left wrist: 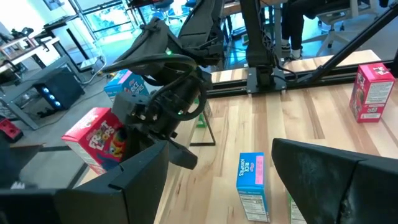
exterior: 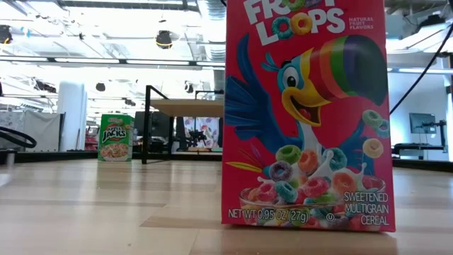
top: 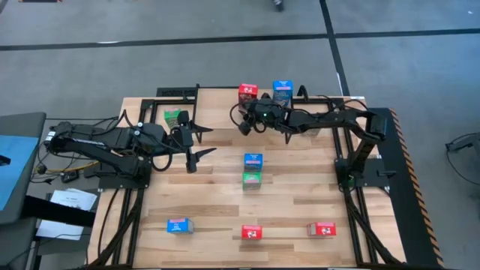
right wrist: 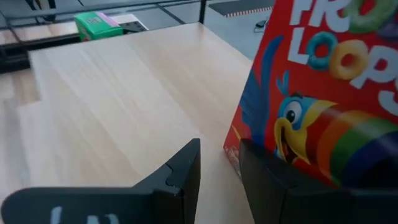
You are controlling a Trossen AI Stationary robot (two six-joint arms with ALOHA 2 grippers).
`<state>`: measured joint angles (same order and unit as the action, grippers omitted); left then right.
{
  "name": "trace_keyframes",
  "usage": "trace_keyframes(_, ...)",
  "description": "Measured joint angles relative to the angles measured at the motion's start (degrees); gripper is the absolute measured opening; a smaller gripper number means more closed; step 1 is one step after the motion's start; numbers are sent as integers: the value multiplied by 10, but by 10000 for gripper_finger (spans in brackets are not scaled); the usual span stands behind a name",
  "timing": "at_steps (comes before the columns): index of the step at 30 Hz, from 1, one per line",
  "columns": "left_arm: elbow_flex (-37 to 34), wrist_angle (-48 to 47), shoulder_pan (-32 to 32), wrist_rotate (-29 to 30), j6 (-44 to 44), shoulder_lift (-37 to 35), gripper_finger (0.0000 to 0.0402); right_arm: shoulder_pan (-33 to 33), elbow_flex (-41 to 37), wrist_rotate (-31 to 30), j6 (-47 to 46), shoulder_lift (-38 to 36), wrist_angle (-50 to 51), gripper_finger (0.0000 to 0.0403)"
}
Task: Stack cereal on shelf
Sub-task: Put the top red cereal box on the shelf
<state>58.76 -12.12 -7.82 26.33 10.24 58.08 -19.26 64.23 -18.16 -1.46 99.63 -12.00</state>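
Observation:
My right gripper (top: pixel 244 125) reaches over the light-wood shelf (right wrist: pixel 124 93) at the table's far side. It is open by a narrow gap (right wrist: pixel 219 162), right next to a red cereal box (right wrist: pixel 323 93) that stands upright on the shelf board. A blue box (top: pixel 282 90) stands beside the red one (top: pixel 247 92). A green box (top: pixel 174 117) sits by the shelf's left end. My left gripper (top: pixel 192 148) hovers open (left wrist: pixel 217 180) left of the table's middle, holding nothing. A blue box (top: pixel 253 160) and a green box (top: pixel 252 178) sit at mid-table. My right gripper has one finger (right wrist: pixel 267 186) close against the red box's lower front corner (right wrist: pixel 233 149), coming level along the shelf board. I cannot tell whether it touches the box. The box stands upright on its base on the shelf.
Along the near edge lie a blue box (top: pixel 178 225) and two red boxes (top: pixel 252 232) (top: pixel 322 229). In the low view one red box (exterior: pixel 304 113) fills the foreground and the shelf (exterior: pixel 187 106) stands behind on black legs. Black frame rails run along both table sides.

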Motion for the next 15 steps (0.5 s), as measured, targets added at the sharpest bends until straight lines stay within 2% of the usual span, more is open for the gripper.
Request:
trace_keyframes(5, 0, 0, 0, 0, 0, 0, 275, -6, 0, 3, 16, 0, 0, 134)
trace_keyframes(8, 0, 0, 0, 0, 0, 0, 275, -6, 0, 24, 15, 0, 1, 134)
trace_keyframes(15, 0, 0, 0, 0, 0, 0, 275, 18, 0, 27, -6, 0, 34, 134)
